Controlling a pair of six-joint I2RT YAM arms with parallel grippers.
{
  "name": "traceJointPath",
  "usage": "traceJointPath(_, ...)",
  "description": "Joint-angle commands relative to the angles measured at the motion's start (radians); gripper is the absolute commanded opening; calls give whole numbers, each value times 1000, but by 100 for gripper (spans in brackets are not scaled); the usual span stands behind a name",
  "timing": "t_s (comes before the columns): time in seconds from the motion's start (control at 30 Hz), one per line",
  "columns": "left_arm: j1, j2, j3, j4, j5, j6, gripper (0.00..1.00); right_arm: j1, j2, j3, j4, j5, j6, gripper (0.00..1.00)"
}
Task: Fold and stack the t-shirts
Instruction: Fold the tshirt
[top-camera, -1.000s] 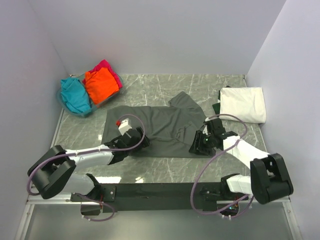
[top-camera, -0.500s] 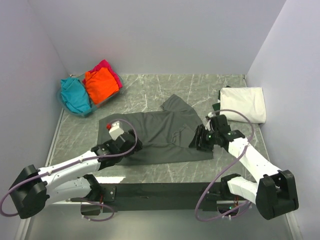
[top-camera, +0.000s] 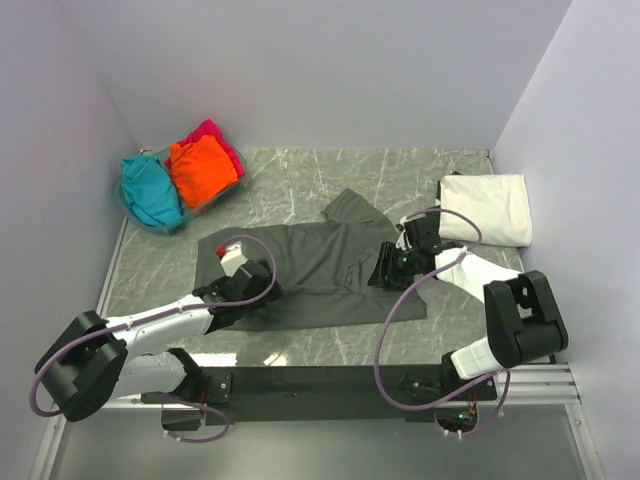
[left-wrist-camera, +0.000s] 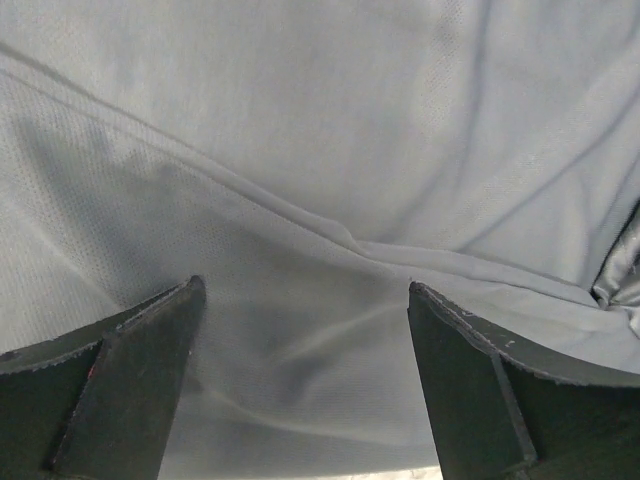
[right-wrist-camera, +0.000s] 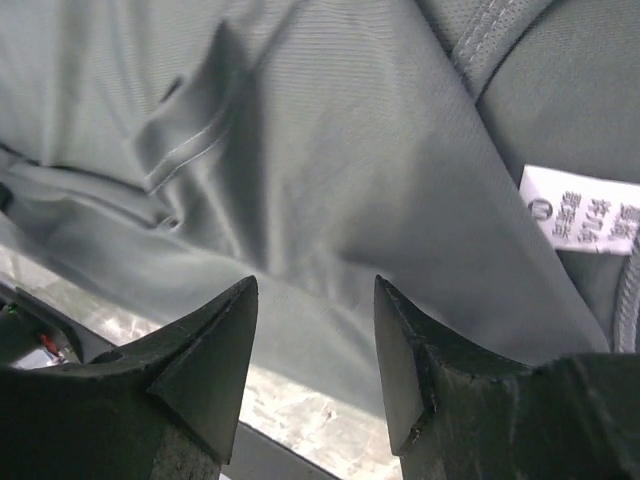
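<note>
Overhead view is bright and even, soft light from above, pale glare streaking the surface (top-camera: 300, 350) near the arms. Wrist views run brighter on the t-shirt: the left gripper (left-wrist-camera: 300, 300) throws a soft shadow across the dark grey t-shirt (left-wrist-camera: 330, 130), its edges slightly blurred.

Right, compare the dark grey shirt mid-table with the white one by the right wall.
The dark grey cloth t-shirt lies spread open and creased; the white cloth t-shirt is folded into a compact rectangle. The grey one covers more area than the white one. Both rest on the marble table.
</note>
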Motion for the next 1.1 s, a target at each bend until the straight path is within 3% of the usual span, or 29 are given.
traceJointPath(0.0, 3, 7, -25, 80, 52, 24, 90, -3, 28, -14, 57, 0, -4, 57)
traceJointPath(0.37, 3, -7, -105, 111, 103, 23, 90, -20, -62, -154, -69, 123, 71, 61)
traceJointPath(0.6, 3, -117, -147, 53, 126, -9, 89, -25, -155, -176, -125, 110, 95, 65)
traceJointPath(0.83, 6, -292, -9, -85, 52, 70, 91, -26, -254, -108, -223, 137, 62, 65)
traceJointPath(0.93, 78, -269, 94, -104, 18, 176, 96, -26, -307, -45, -248, 133, 46, 65)
traceJointPath(1.07, 303, -139, 227, -92, -8, 319, 97, -26, -338, -10, -233, 98, 37, 65)
